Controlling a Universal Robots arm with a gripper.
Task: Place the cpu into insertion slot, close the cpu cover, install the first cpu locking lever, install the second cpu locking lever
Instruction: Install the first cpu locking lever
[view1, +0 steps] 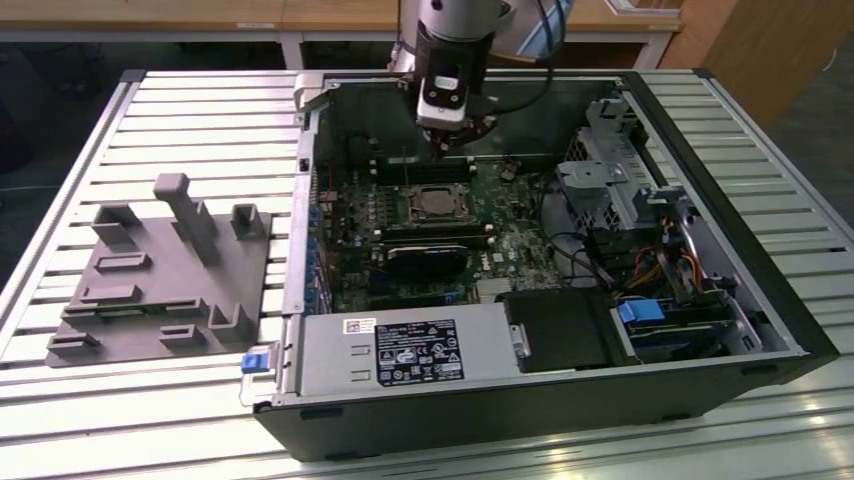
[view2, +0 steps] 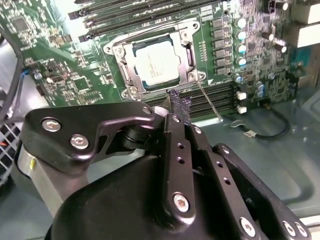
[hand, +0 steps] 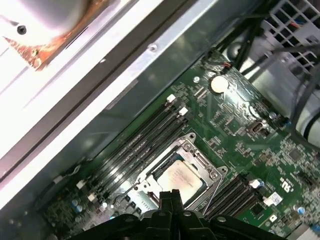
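Your pincer (view2: 178, 102) is closest to the second wrist view's camera. Its black fingers are pressed together into one narrow tip, and in the first wrist view (hand: 171, 196) they meet along a thin seam. The tip sits just beside one edge of the insertion slot (view2: 120, 51), outside its silver rim. You cannot tell whether it touches the board below.

Right next to that tip, a thin locking lever (view2: 209, 102) angles away from the slot's near corner. It lies slanted across the long black memory slots (view2: 227, 91) that run along that side of the slot.

Next comes your cpu (view2: 156, 62). It lies flat inside the slot with its silvery-grey top facing up, near the pincer tip but clear of it. The cpu cover (view2: 128, 67) is down over the slot, framing the chip so that the metal top shows through its window. In the first wrist view the chip (hand: 180, 179) and the frame (hand: 200, 157) sit just past the fingertips.

The green motherboard (view2: 65, 75) spreads out all around the slot.

In the exterior view, the pincer (view1: 447, 140) hangs from the arm over the slot's farther side, within the open computer case (view1: 747, 300). The power supply (view1: 400, 355) fills the case on the slot's nearer side. Well apart from the slot, outside the case toward the exterior view's left, a grey fixture (view1: 160, 280) rests on the slatted surface (view1: 200, 130).
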